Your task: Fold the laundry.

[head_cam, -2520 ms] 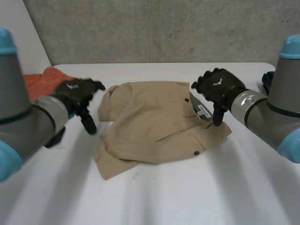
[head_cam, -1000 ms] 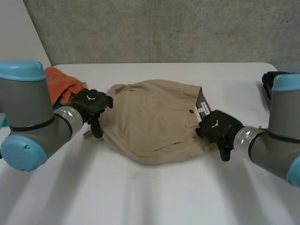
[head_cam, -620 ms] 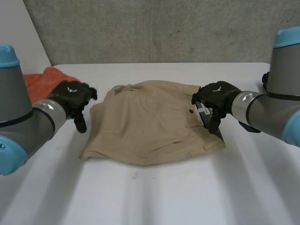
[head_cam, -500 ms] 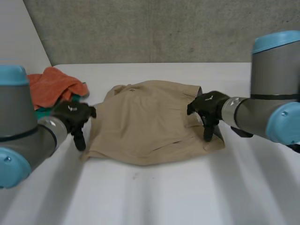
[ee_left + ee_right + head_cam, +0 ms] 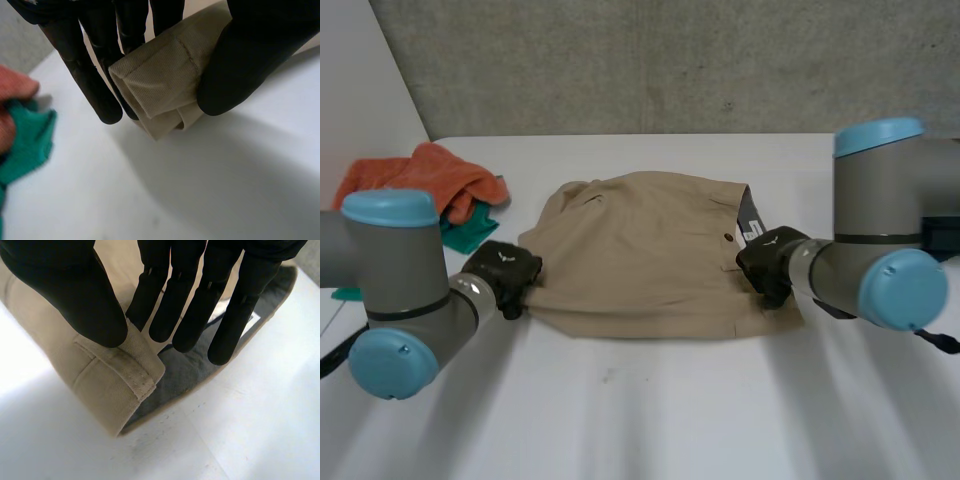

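Observation:
A tan garment (image 5: 640, 250), like shorts with a button and a grey inner lining, lies flat in the middle of the white table (image 5: 650, 420). My left hand (image 5: 505, 272) is at its near left corner. There the folded tan hem (image 5: 160, 85) is pinched between the thumb (image 5: 250, 55) and the fingers (image 5: 95, 75). My right hand (image 5: 767, 262) is at the near right corner, by the waistband. Its thumb (image 5: 75, 290) and fingers (image 5: 200, 305) close on the tan waistband edge (image 5: 120, 385), with the grey lining (image 5: 185, 375) showing beneath.
An orange cloth (image 5: 420, 175) is heaped over a green cloth (image 5: 470, 230) at the table's far left; the green cloth (image 5: 25, 145) lies close beside my left hand. A grey wall runs behind the table. Bare table surface stretches in front of the garment.
Both hands came down from beside the garment to its near corners and closed on the cloth. The near edge now lies straighter between them.

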You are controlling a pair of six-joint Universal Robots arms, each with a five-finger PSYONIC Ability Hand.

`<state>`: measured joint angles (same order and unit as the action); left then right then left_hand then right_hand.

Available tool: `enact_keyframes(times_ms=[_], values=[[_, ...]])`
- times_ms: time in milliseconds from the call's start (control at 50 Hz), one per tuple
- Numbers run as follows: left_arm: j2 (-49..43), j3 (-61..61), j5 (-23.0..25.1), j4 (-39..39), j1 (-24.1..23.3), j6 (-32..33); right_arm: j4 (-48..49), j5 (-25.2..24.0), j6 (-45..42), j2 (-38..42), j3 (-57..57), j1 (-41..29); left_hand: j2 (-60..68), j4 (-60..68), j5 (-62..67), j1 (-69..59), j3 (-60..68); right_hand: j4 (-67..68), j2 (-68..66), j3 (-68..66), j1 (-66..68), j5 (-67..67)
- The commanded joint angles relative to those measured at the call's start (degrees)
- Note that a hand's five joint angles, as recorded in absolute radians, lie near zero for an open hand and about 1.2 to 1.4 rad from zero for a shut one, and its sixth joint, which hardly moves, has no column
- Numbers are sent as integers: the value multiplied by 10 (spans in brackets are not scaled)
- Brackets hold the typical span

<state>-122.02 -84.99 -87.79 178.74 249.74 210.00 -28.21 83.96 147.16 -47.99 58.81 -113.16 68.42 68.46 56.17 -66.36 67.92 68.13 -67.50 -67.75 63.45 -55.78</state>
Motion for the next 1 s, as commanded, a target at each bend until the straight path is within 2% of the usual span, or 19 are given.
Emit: enact_keyframes(times_ms=[20, 80, 100, 180, 200, 240, 300, 420, 480, 500, 620, 740, 840, 900, 940, 980, 1000], values=[[117, -29, 10, -21, -18, 25, 13, -67, -69, -166, 188, 37, 116, 115, 138, -136, 121, 119, -125, -122, 166, -142], [150, -44, 22, -44, -23, 45, -18, -84, -149, -207, 257, 56, 116, 115, 138, -136, 121, 119, -125, -122, 166, -142], [165, -52, 33, -64, -24, 61, -46, -91, -211, -225, 297, 67, 116, 115, 138, -136, 121, 119, -125, -122, 166, -142], [179, -60, 62, -112, -20, 103, -74, -97, -337, -252, 343, 99, 116, 115, 138, -136, 121, 119, -125, -122, 166, -142], [179, -60, 65, -119, -19, 111, -68, -97, -334, -254, 342, 101, 116, 115, 138, -136, 121, 119, -125, -122, 166, -142], [178, -58, 73, -131, -20, 124, -52, -98, -302, -258, 338, 98, 116, 115, 138, -136, 121, 119, -125, -122, 166, -142], [176, -50, 75, -139, -23, 129, -1, -98, -210, -256, 308, 92, 116, 115, 138, -136, 121, 94, -100, -97, 140, -117], [138, -9, 52, -133, -36, 106, 75, -104, -25, -260, 284, 85, 116, 115, 138, -136, 121, -169, 162, 165, -122, 145], [124, 10, 39, -135, -39, 89, 85, -105, 23, -265, 291, 80, 116, 115, 138, -136, 121, -223, 216, 219, -176, 199], [117, 22, 31, -136, -39, 79, 91, -102, 41, -270, 297, 75, 116, 115, 138, -136, 121, -291, 285, 287, -244, 268], [95, 72, 7, -137, -35, 53, 94, -100, 51, -272, 343, 56, 116, 115, 138, -136, 121, -445, 439, 441, -398, 421], [82, 111, -12, -144, -28, 35, 105, -91, 59, -277, 409, 32, 116, 115, 138, -136, 121, -482, 476, 478, -435, 459], [80, 119, -11, -151, -25, 22, 198, -79, 66, -269, 459, 9, 116, 115, 138, -136, 121, -479, 472, 475, -432, 455], [80, 115, -8, -153, -25, 13, 284, -47, 72, -255, 481, -6, 116, 115, 138, -136, 121, -459, 452, 455, -412, 435], [80, 113, -6, -154, -24, 9, 322, -26, 74, -244, 487, -12, 116, 115, 138, -136, 121, -393, 387, 390, -347, 370], [80, 105, -4, -157, -24, 3, 364, 3, 79, -232, 486, -17, 116, 115, 138, -136, 121, 49, -55, -53, 96, -73], [82, 100, -3, -158, -23, 4, 372, 9, 77, -231, 483, -19, 116, 115, 138, -136, 121, 118, -124, -122, 165, -142]])
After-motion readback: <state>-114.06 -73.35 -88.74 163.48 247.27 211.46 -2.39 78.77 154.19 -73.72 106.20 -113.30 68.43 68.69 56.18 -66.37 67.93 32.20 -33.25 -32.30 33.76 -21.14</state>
